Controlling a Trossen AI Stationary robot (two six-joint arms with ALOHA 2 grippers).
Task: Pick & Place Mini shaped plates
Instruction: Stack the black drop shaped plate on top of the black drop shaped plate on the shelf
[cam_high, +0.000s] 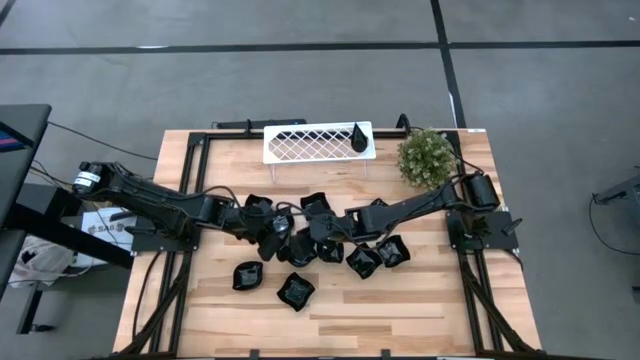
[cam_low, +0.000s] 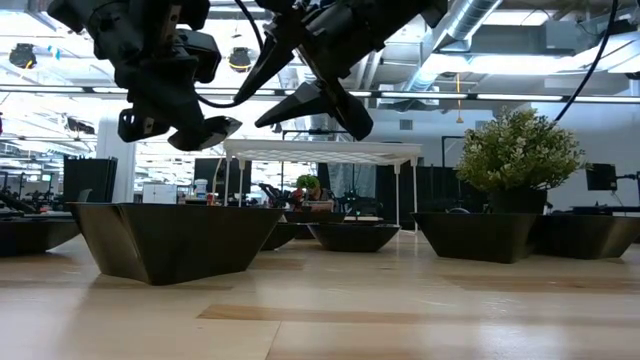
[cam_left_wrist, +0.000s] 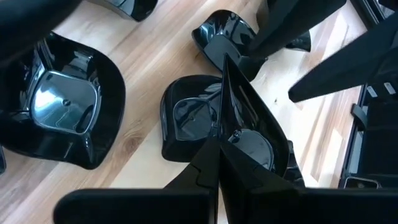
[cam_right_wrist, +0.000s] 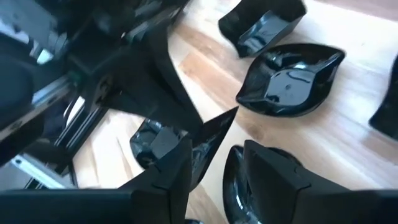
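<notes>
From above, you see the mini shaped plates (cam_high: 300, 290) scattered across the middle of the wooden table (cam_high: 420, 310), on the near side of the white lattice tray (cam_high: 318, 142); one teardrop plate (cam_high: 358, 136) already sits on that tray, at the end nearest the green plant (cam_high: 427, 156). Both arms stretch low and nearly flat toward the cluster, the left gripper (cam_high: 272, 228) and right gripper (cam_high: 325, 240) meeting close together below the tray.

At table height, both grippers hang above the plates, clear of the wood.

In the left wrist view, your left gripper's fingers (cam_left_wrist: 205, 165) are pressed together on the thin rim of a plate held on edge above another plate.

In the right wrist view, the right gripper (cam_right_wrist: 214, 163) has its fingers apart, straddling that same upright rim without clamping it.

Judge these plates as light, stiff and glossy, so likely slippery and chippable; take them by the rim wall, squarely.
</notes>
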